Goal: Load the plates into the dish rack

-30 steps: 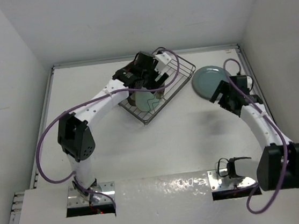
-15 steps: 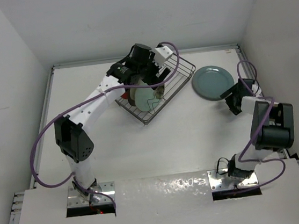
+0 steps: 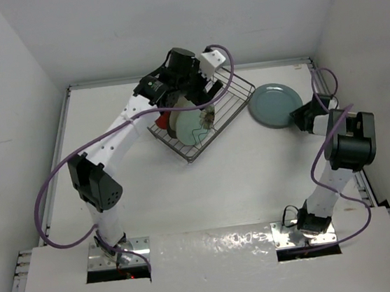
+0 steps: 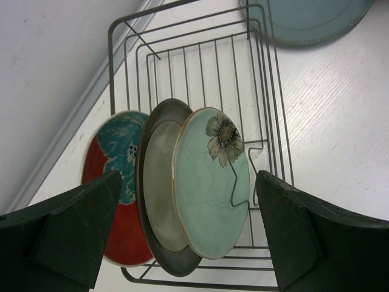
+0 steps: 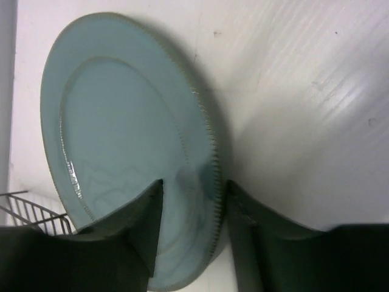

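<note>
right pincer [image 5: 194,185] moved astride grey-teal plate [image 5: 121,134] rim | left pincer [image 4: 188,177] spread wide

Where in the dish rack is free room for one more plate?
Free: the dish rack wires between the pale green plate and the end beside the grey-teal plate. Crowded: the opposite end, where the red plate, the cream plate and the green one stand packed.

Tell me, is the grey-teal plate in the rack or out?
Out. The plate lies on the table right of the rack, with the right pincer straddling its rim.
</note>
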`<state>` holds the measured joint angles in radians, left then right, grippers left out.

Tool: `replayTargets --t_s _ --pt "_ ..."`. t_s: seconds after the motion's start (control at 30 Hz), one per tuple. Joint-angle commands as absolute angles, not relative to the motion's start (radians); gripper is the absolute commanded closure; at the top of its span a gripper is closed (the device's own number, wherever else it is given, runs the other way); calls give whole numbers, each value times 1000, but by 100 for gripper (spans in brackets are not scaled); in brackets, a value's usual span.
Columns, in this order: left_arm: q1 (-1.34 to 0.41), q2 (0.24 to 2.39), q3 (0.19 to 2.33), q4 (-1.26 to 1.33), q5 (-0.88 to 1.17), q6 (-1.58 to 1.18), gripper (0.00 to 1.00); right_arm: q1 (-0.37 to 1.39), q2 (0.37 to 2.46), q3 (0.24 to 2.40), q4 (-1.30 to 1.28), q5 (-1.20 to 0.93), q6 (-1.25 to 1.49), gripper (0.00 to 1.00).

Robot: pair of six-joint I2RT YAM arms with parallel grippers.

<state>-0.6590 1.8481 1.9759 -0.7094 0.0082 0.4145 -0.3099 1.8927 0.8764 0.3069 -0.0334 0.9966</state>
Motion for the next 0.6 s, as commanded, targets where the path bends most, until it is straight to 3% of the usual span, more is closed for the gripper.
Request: replayTargets --t_s 0.0,0.03,0.07,0.1,0.27,0.57 --pt "-652 1858 2023 -698 -21 423 10 -321 1954 807 287 -34 1064 66" --pt "-652 1859 2025 -699 -23 423 10 -325 1950 789 332 -35 1084 76" --pt "-652 1861 2025 -699 -23 422 10 -339 1939 761 353 -34 1086 97" --pt "-652 1861 2025 -701 -23 422 10 -345 1939 753 353 -32 1080 100" --pt "-652 1864 2017 -698 -21 433 10 -393 1806 707 356 -43 953 100" --pt "-652 1902 2036 -698 145 474 10 -377 1456 701 175 -348 519 100"
